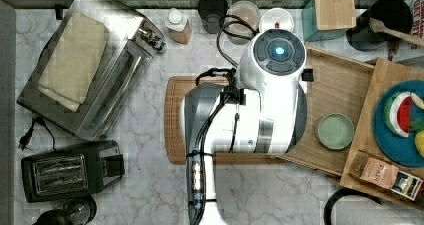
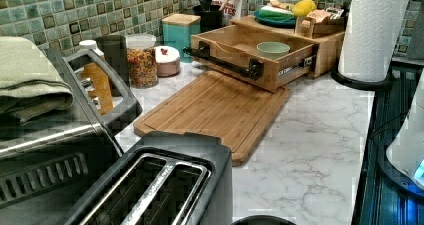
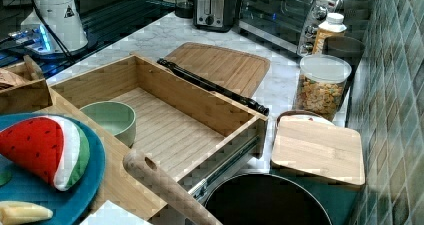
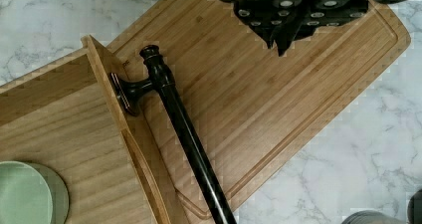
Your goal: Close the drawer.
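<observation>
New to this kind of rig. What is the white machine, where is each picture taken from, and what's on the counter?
The white machine is a robot arm, seen from above in the top view. Two side views look along the counter from opposite ends. The wrist view looks down from the arm, with the dark end effector over the cutting board. The drawer stands pulled open, with a green bowl inside and a black handle on its front. Nothing is held. Nearby are a toaster and a toaster oven.

Light-brown striped drawer (image 3: 170,120), pale green bowl (image 3: 111,120), black handle (image 3: 210,86)
</observation>
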